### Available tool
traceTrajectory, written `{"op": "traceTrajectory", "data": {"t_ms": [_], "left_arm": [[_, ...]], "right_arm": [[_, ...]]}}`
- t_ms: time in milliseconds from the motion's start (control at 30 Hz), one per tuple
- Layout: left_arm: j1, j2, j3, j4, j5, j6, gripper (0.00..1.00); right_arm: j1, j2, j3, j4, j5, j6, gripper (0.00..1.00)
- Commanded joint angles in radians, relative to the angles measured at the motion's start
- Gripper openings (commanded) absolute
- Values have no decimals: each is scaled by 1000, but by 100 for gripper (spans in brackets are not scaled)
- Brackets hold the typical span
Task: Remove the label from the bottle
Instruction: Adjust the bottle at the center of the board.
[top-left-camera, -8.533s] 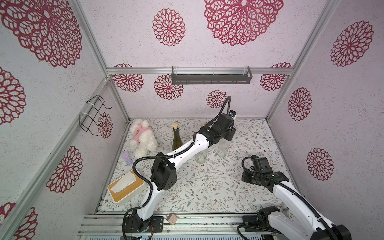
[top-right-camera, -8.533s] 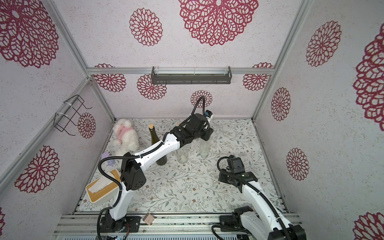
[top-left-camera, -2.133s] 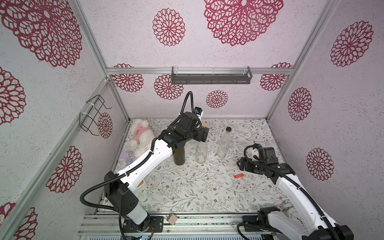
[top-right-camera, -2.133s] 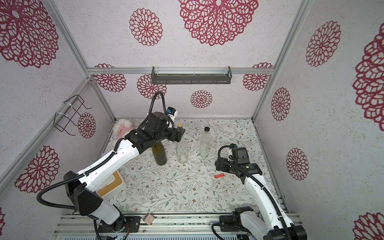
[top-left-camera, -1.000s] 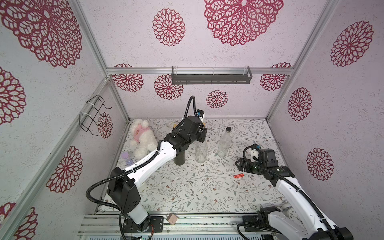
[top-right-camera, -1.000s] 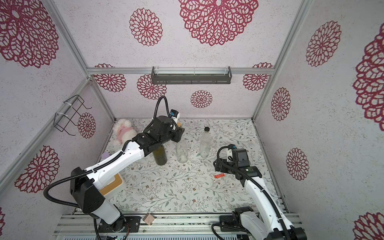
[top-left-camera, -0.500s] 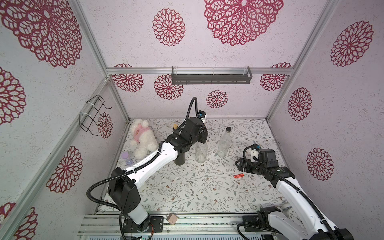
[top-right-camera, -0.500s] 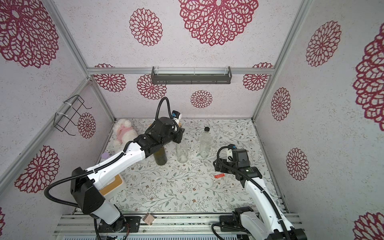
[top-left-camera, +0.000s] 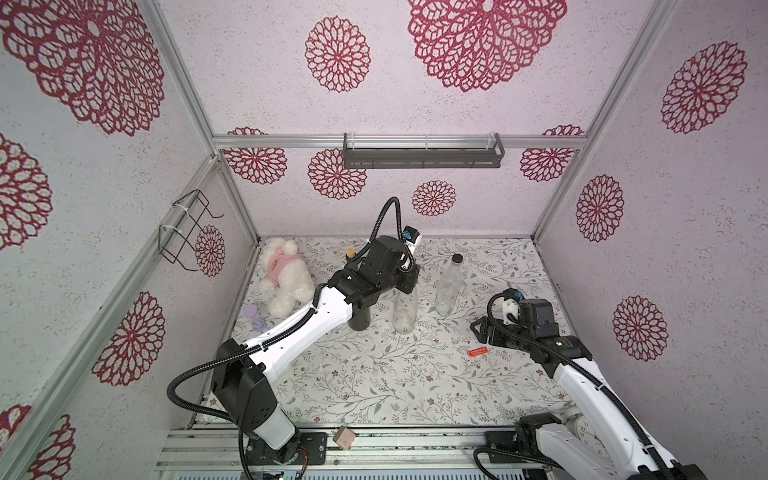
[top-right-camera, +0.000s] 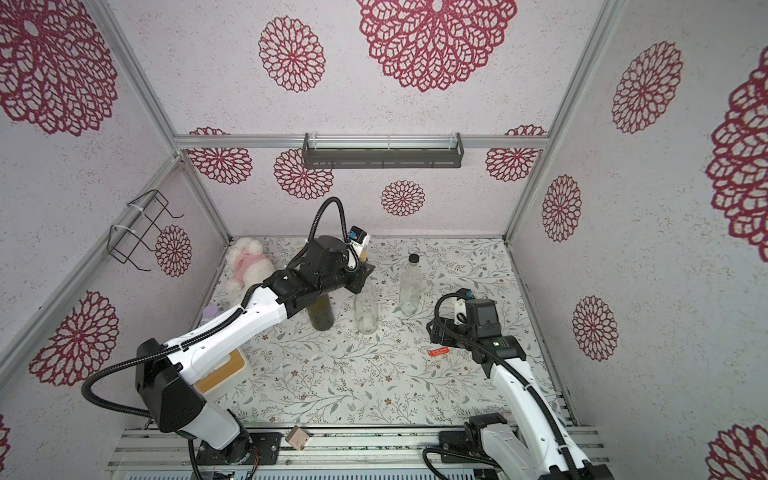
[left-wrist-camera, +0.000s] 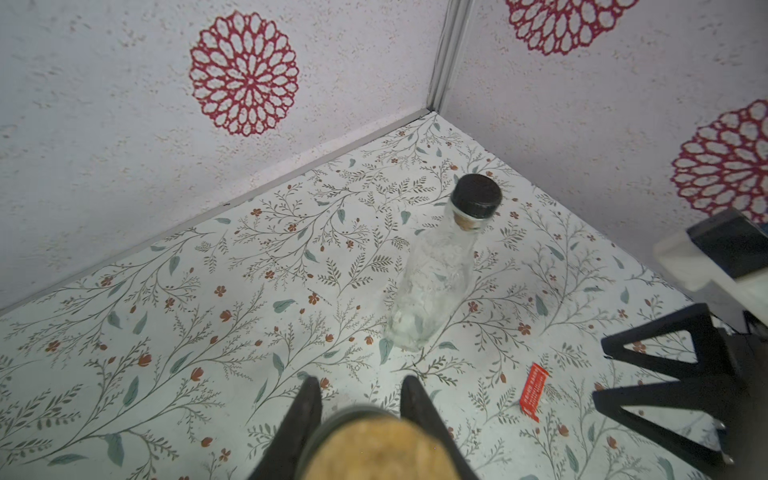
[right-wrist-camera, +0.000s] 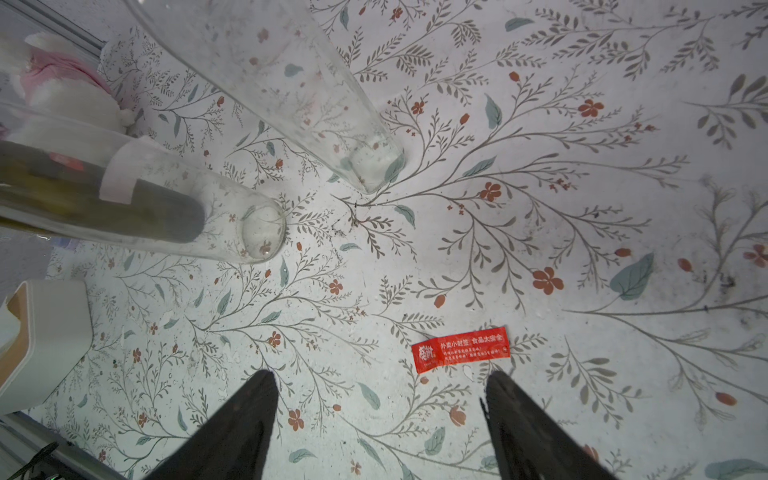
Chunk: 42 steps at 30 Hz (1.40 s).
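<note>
Nearest, by the right edge of the surface (top-left-camera: 415, 386), the right gripper (right-wrist-camera: 380, 374) is held spread near a red label (right-wrist-camera: 460, 349) lying flat. Farther back, the corked bottle (top-right-camera: 365, 311) is pinched by the left gripper (left-wrist-camera: 360, 379); its pale label (right-wrist-camera: 120, 174) is shown only by the right wrist view.

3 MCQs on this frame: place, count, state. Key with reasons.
1. Where is the red label?
A) pinched in the left jaws
B) flat on the table, just beyond the right gripper
C) pinched in the right jaws

2. How many bottles stand upright?
A) two
B) four
C) three

3. The left gripper is:
A) shut on the corked clear bottle's neck
B) open over bare table
C) shut on the red label

Key:
1 B, the right wrist view shows it lying loose past open jaws.
2 C, dark bottle, corked clear bottle, black-capped bottle.
3 A, the left wrist view shows the jaws either side of its corked top.
</note>
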Motion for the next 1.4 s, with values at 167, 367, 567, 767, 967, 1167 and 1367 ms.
{"op": "traceTrajectory", "data": {"t_ms": [167,367,567,767,967,1167,1367], "left_arm": [[-13,-76,28,-52,0,5,6],[-66,-83,54,-79,-261,-175,6],[-135,-62,100,-158,-537,-372,6],[-225,-36,126,-229,-773,-531,6],[-277,1,126,-226,-826,-612,8],[-318,31,123,-243,-868,-664,9],[-331,45,109,-248,-869,-700,14]], "right_arm": [[-5,-29,12,-1,-5,-14,81],[-5,-35,13,2,-6,-14,81],[-5,-37,8,5,-14,-19,81],[-5,-28,7,19,-52,-32,81],[-5,-6,22,7,-78,-61,81],[-5,0,26,6,-90,-74,81],[-5,2,23,6,-93,-82,81]]}}
